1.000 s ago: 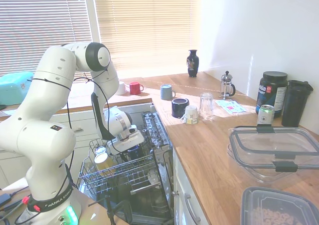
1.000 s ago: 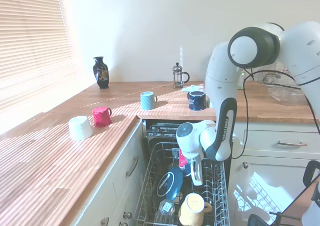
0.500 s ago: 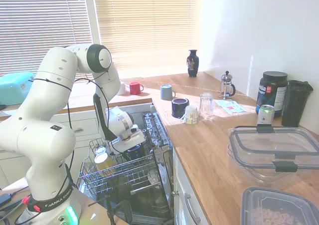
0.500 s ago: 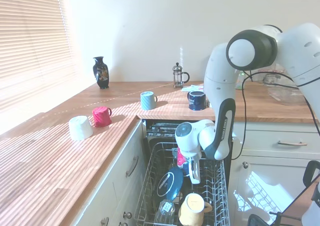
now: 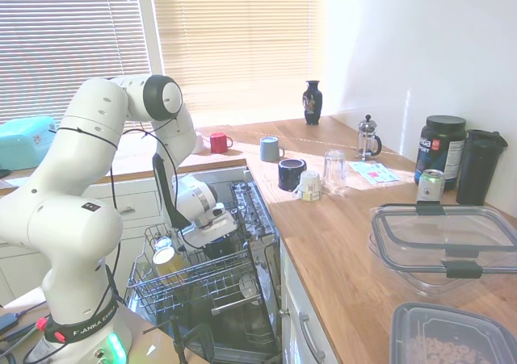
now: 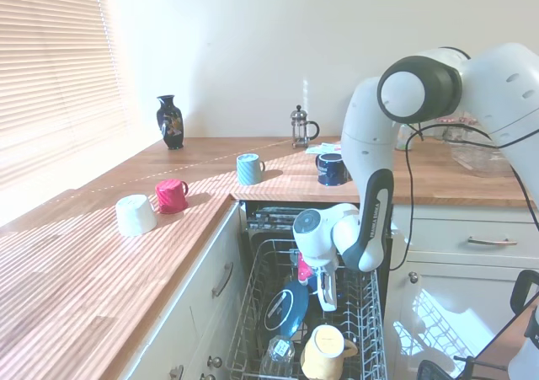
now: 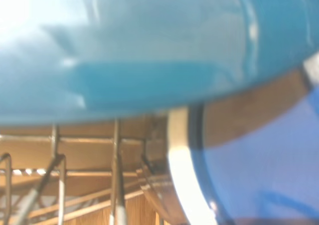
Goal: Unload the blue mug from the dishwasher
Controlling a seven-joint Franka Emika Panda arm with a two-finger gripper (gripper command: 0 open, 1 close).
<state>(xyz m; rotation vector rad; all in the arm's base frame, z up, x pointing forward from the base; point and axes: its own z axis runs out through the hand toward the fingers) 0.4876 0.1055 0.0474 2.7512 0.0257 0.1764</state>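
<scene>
Since a second ago my gripper (image 6: 327, 297) has stayed down in the dishwasher's (image 6: 370, 313) upper rack, the blue mug (image 6: 312, 280) beside it; finger state I cannot tell, so next I must secure the mug before lifting.

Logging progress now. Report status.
Gripper down in dishwasher rack. Blue mug beside it, lying in rack. Yellow mug and pink item crowd close.

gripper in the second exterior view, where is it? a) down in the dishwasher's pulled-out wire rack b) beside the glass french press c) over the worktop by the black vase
a: the gripper is low inside the dishwasher's grey wire rack, among the dishes.
</scene>
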